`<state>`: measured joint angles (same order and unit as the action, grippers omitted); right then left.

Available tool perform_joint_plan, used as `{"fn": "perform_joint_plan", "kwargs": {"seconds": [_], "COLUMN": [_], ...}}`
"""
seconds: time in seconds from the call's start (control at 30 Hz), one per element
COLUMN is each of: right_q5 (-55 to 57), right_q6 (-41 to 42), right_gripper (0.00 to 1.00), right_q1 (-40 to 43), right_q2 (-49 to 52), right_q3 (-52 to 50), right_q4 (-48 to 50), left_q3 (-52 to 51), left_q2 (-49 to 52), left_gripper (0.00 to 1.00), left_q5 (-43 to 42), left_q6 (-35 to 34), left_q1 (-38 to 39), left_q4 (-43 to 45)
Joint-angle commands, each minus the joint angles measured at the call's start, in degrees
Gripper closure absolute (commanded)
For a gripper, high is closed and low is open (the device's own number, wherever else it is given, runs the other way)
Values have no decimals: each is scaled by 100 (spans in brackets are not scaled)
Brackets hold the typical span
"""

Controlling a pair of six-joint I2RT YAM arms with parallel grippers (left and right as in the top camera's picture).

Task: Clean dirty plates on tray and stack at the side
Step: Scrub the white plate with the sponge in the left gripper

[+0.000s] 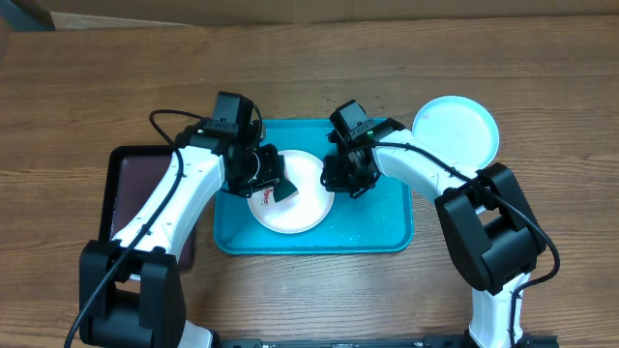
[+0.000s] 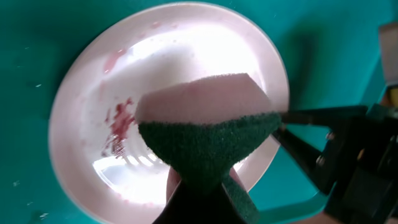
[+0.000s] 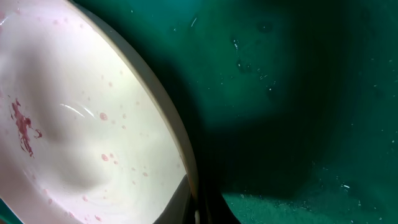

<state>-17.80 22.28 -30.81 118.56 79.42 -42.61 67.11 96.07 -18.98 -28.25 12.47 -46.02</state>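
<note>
Your left pincer (image 2: 198,186) was clamped on a sponge (image 2: 208,127), green scouring face toward the camera, hanging just over the white plate (image 1: 290,198) that sat in the middle of the teal tray (image 1: 382,227). Your right pincer (image 1: 340,182) was pinched tight on that plate's right rim, which looked like a steadying hold. A light blue plate (image 1: 456,130) lay outside the tray on the wooden surface (image 1: 309,68), to the right and behind.

The reddish smear (image 2: 119,127) sat on the plate's left half, clear of where the sponge hung. To do the wipe well, you likely needed to bring the sponge across onto that stain and press flat, so its face and not a corner did the work. The rim hold should have stayed firm, since a sideways scrub could slide or tip the plate. Faint pink specks (image 3: 106,155) near the right rim probably wanted a pass too.
</note>
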Motion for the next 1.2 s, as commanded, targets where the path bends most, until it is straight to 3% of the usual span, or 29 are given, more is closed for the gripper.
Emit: {"fn": "perform_joint_plan", "kwargs": {"seconds": [0.0, 0.3, 0.67, 1.17], "right_q5": [271, 271, 271, 494], "right_q6": [48, 48, 46, 46], "right_gripper": [96, 96, 96, 96], "right_q1": [-26, -24, -24, -24], "right_q2": [72, 72, 72, 72], "right_q3": [-146, -146, -146, -146], "right_q4": [35, 31, -13, -118], "left_q3": [-142, -179, -179, 79], "left_q2": [24, 177, 1005, 1272], "left_gripper": [96, 96, 96, 96], "left_q5": [-188, -52, 479, 3512], "left_q6": [-680, -973, -1204, -1202], "left_q1": [111, 415, 396, 297], "left_q4": [328, 968, 960, -787]}}
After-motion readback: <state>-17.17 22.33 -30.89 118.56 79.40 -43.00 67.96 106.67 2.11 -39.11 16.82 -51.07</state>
